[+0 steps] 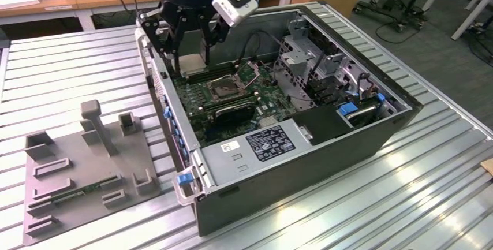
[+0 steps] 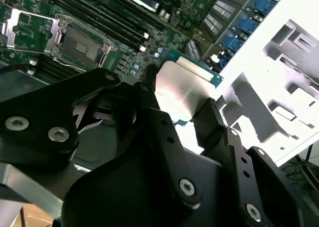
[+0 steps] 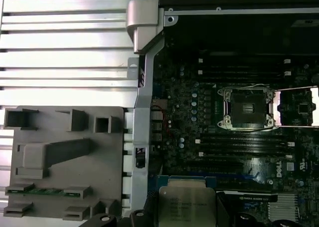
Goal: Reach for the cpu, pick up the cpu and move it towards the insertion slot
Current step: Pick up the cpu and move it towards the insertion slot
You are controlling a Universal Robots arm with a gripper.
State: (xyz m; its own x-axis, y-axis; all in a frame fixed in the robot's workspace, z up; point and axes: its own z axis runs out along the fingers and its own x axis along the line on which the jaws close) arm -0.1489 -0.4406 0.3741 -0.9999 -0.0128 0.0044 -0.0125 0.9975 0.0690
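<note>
i have pincer clamped on cpu, chip lifted over open case (carry step, by my read). insertion slot lies ahead of pincer, well apart. next move calls for squaring chip above socket frame.

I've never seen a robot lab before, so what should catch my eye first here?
The black pincer gripping a small flat silver-white square chip, held above the green board inside the open grey computer case. Near it on that board sits the square metal-framed socket with a dark centre, uncovered. Beside the case lies a grey plastic parts holder.
</note>
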